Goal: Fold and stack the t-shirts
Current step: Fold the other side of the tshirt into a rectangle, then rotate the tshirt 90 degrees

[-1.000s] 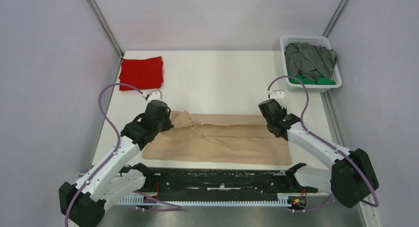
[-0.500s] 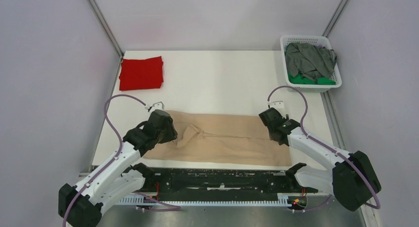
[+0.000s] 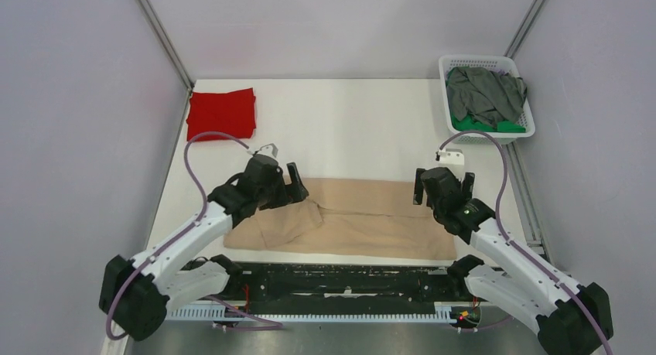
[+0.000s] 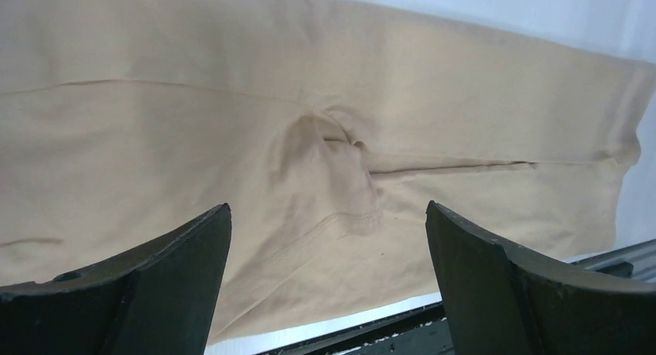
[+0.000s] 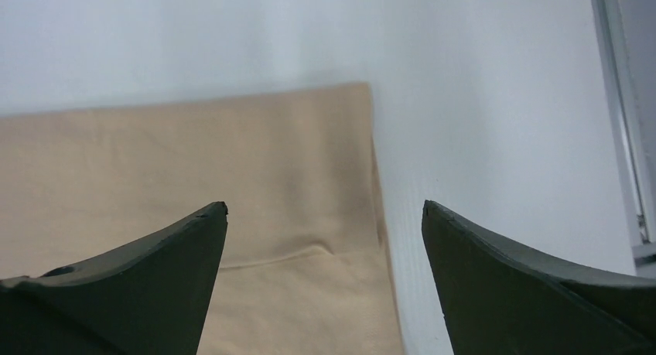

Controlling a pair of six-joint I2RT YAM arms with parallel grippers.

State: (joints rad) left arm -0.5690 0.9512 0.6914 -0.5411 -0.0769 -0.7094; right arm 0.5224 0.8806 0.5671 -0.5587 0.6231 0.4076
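Beige t-shirt (image 3: 363, 216): lies on the tabletop (image 3: 348, 131) along its near edge, doubled into a long band between the two arms. A seam or fold edge runs lengthwise through it.
- Its left end is bunched and partly covered by the left arm in the top view, so the outline there is unclear.
- The left wrist view shows a puckered knot of cloth (image 4: 325, 142) near the middle, with a crease leading off to the right. The cloth runs off the left side of that picture.

Left hand (image 3: 288, 186): over the left part of the beige shirt. Fingers spread wide, grasping nothing. In its own wrist view only the two dark fingertips (image 4: 178, 270) show. They do not touch the cloth.

Right hand (image 3: 443, 183): at the shirt's right end. It is also spread wide and holds nothing. Its wrist view shows the shirt's far right corner (image 5: 357, 92) and bare tabletop beside it. The lower cloth is cut off by the fingers.

Red t-shirt (image 3: 221, 114): folded, at the far left corner, well apart from the arms.

White basket (image 3: 449, 65): at the far right corner. A crumpled grey shirt (image 3: 483, 92) lies on top. Only the near fringe of the green shirt (image 3: 483, 125) shows under it.
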